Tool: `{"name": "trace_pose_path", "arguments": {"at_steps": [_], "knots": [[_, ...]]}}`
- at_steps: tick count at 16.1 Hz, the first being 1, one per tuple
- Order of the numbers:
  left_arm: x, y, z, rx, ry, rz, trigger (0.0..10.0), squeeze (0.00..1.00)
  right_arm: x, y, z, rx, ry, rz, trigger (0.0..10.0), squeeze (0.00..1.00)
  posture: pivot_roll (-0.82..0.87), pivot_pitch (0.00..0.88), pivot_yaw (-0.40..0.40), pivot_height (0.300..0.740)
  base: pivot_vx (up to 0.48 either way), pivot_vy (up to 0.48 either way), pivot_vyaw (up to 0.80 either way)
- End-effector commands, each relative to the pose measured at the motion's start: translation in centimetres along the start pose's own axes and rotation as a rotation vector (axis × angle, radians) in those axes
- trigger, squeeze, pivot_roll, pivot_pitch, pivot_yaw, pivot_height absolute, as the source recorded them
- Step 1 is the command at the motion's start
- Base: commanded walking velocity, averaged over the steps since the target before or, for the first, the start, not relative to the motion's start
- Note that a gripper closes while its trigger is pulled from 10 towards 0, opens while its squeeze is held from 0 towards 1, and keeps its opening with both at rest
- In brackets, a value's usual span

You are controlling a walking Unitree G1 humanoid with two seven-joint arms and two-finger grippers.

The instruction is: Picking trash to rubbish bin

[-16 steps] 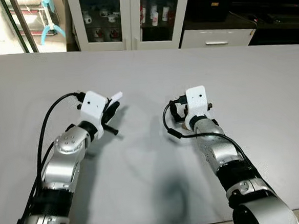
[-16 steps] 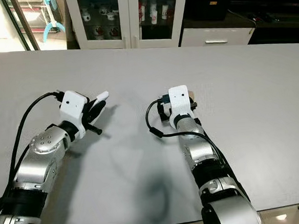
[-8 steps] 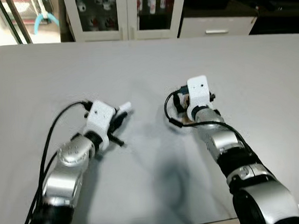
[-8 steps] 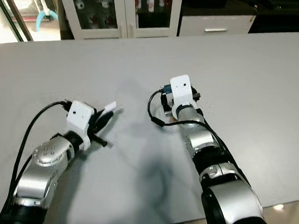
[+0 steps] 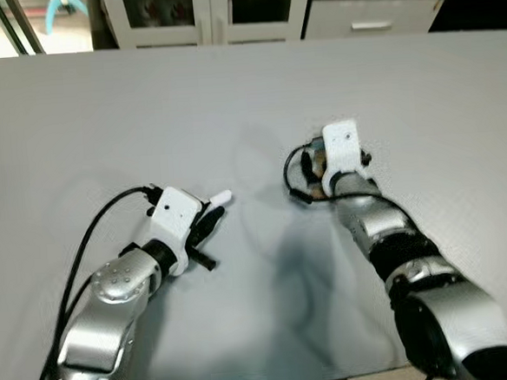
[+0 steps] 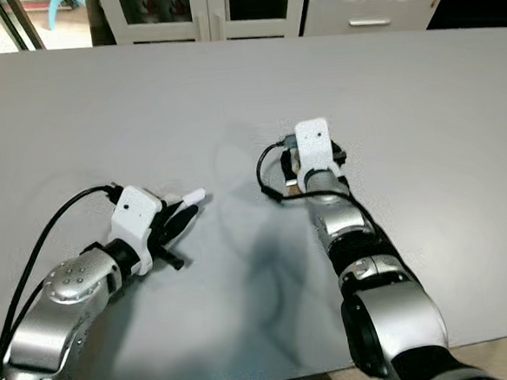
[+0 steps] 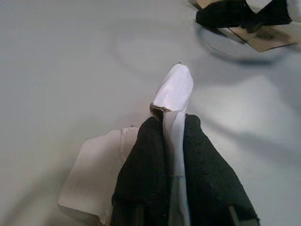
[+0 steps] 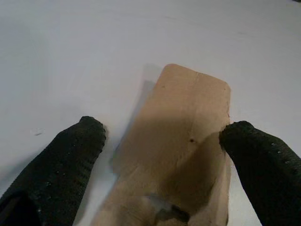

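The left end effector (image 7: 169,136) is clenched on a white scrap of paper (image 7: 174,89): in the left wrist view its two black fingers (image 7: 146,160) press together with the strip pinched between them, the rounded free end of the scrap sticking out past the fingertips and a wider, creased part of the same paper showing beside and below one finger. In the head views this end effector (image 5: 210,217) sits low over the grey surface (image 5: 100,114) on the robot's left, with the white tip of the scrap (image 5: 222,196) pointing toward the middle. The right end effector (image 8: 164,155) is released, its two fingers (image 8: 66,155) spread well apart on either side of a brown piece of cardboard (image 8: 183,132) that lies flat on the surface; one finger stands just off one long edge of the cardboard, the other looks to touch the opposite edge. From the head the right end effector (image 5: 322,169) is largely hidden behind its white wrist block, forward of the left one and nearer the centre of the surface, with a bit of the brown cardboard (image 5: 318,161) visible beneath it. Beyond the far edge of the surface stand white cabinets (image 5: 206,11) with glass doors.
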State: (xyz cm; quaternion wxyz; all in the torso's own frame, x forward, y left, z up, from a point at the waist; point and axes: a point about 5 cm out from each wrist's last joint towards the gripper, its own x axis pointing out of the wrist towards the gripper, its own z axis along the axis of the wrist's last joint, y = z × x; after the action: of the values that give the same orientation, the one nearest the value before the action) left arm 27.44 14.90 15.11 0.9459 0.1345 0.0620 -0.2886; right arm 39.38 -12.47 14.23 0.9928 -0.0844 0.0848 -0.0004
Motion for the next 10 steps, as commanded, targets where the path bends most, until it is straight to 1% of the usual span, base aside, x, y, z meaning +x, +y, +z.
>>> {"name": "trace_pose_path", "arguments": {"at_steps": [1,3,4,5,8,10], "knots": [[-0.4,-0.2,0.7,0.002,-0.007,-0.026,10.0,0.0,0.1,-0.3,-0.5,0.01,0.033,-0.017,10.0,0.0,0.11,0.258,-0.062,0.74,0.0,0.0,0.0],[-0.7,-0.3,1.7,0.016,-0.018,-0.034,10.0,0.0,0.1,0.1,-0.9,0.014,0.052,-0.008,10.0,0.0,0.12,0.27,-0.059,0.74,0.0,0.0,0.0],[-0.8,-0.4,2.0,0.016,-0.019,-0.04,10.0,0.0,0.1,0.2,-1.0,0.033,0.065,-0.007,6.6,0.0,0.12,0.276,-0.058,0.74,0.0,0.0,0.0],[-0.9,-0.5,2.2,0.017,-0.022,-0.047,10.0,0.0,0.0,0.2,-1.4,0.054,0.088,-0.008,0.0,0.0,0.12,0.279,-0.058,0.74,0.0,0.0,0.0],[-1.0,-0.4,2.6,0.02,-0.019,-0.051,10.0,0.0,-0.2,0.4,-2.3,0.099,0.132,-0.003,0.0,0.0,0.12,0.281,-0.064,0.74,0.0,0.0,0.0],[-0.7,0.0,3.0,0.022,-0.027,-0.041,10.0,0.0,-0.1,0.4,-2.3,0.102,0.139,0.003,0.0,0.0,0.12,0.28,-0.066,0.74,0.0,0.0,0.0]]}}
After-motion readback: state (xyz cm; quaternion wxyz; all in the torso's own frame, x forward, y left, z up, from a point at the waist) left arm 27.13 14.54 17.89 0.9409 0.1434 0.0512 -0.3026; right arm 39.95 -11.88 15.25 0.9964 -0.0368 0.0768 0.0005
